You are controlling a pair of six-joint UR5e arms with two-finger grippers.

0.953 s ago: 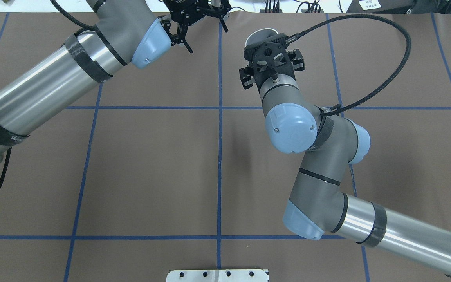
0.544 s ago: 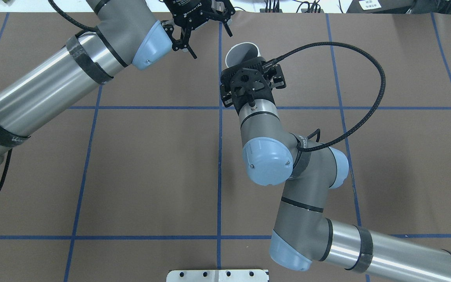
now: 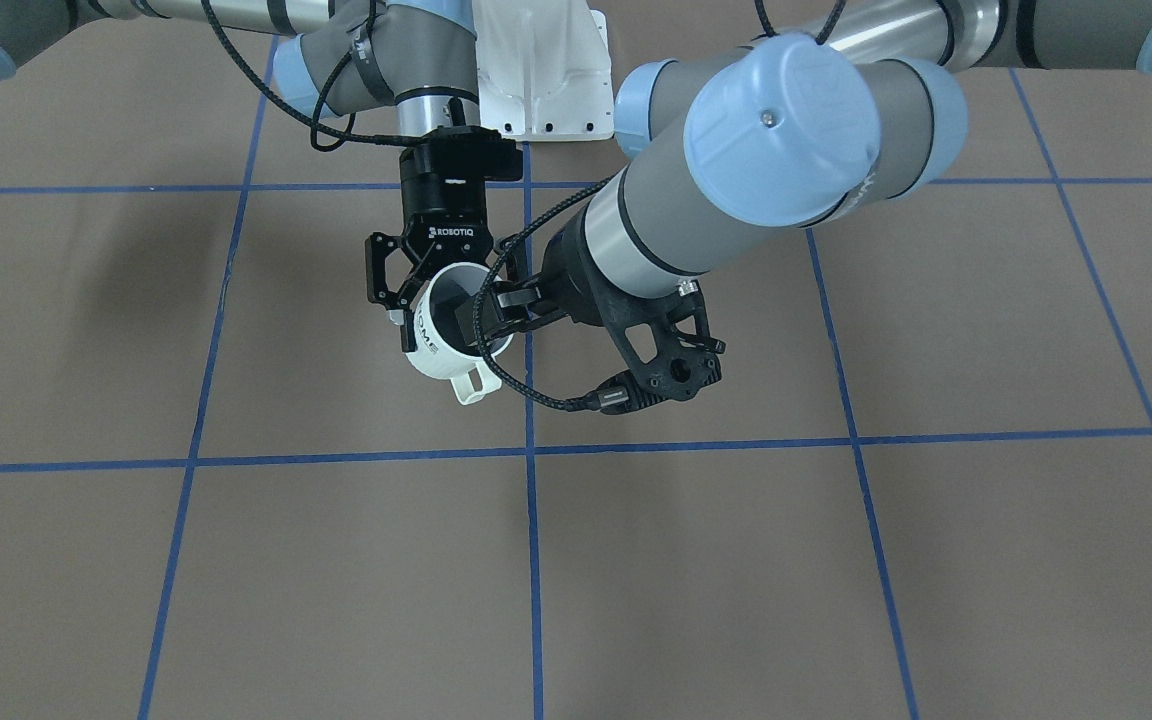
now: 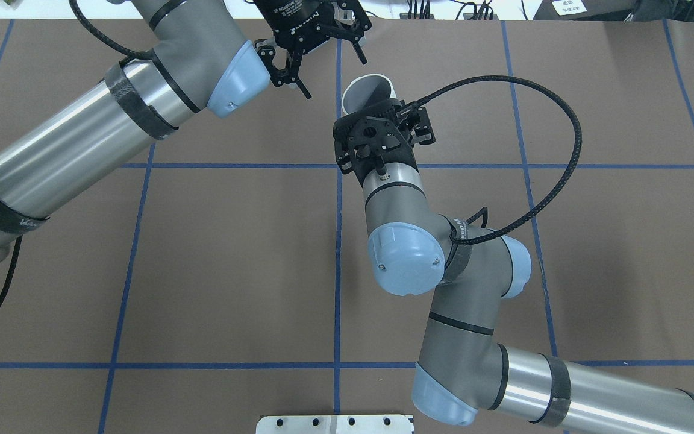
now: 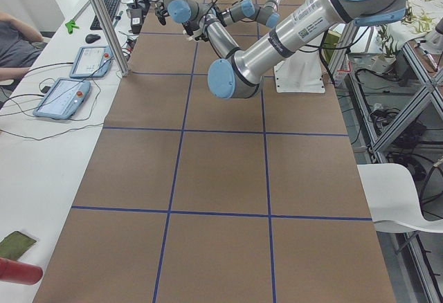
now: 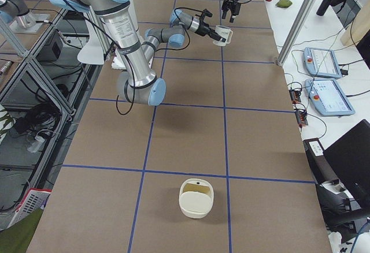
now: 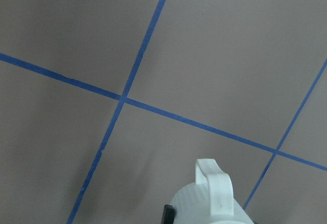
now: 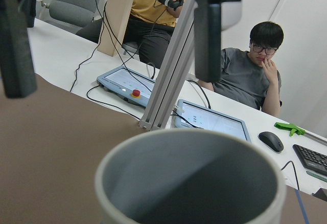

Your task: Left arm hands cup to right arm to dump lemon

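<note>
Overhead exterior: left tool (image 4: 335, 75) gapes empty at 11 o'clock of the cup (image 4: 365, 90); your right tool (image 3: 446, 305) clamps its wall, which looks rigid, likely slick and breakable, so hold firm.

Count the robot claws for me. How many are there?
2. The right claw is shut on the cup. The left claw is open, just past the cup's mouth. None seem hidden.
</note>
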